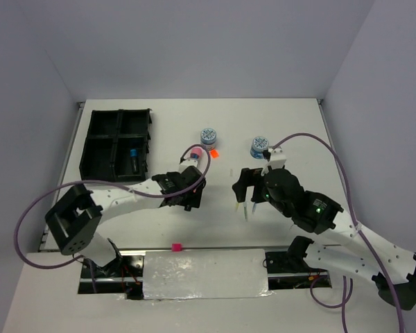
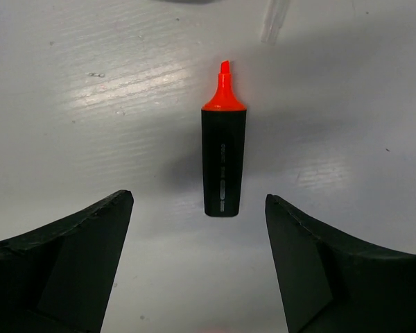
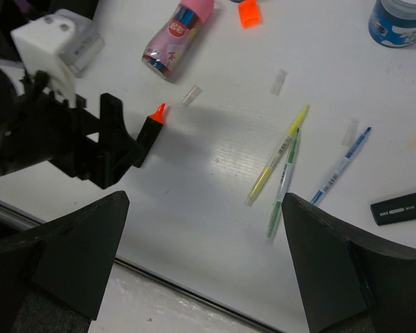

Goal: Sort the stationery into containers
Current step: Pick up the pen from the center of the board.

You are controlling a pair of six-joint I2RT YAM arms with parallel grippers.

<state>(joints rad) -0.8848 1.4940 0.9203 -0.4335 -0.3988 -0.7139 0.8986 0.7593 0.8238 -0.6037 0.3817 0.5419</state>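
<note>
Downward, left end effector (image 2: pixel 197 201) spread over orange-tipped marker (image 2: pixel 223 166), right end effector (image 3: pixel 204 200) spread above pens (image 3: pixel 278 154).

The black organiser tray (image 1: pixel 115 139) holds one blue-capped marker (image 1: pixel 134 158) in its near right compartment. Right of the tray lie a pink tube (image 1: pixel 192 154), a blue-white tub (image 1: pixel 208 135), a second tub (image 1: pixel 259 146) and an uncapped orange marker (image 2: pixel 222 166).
</note>
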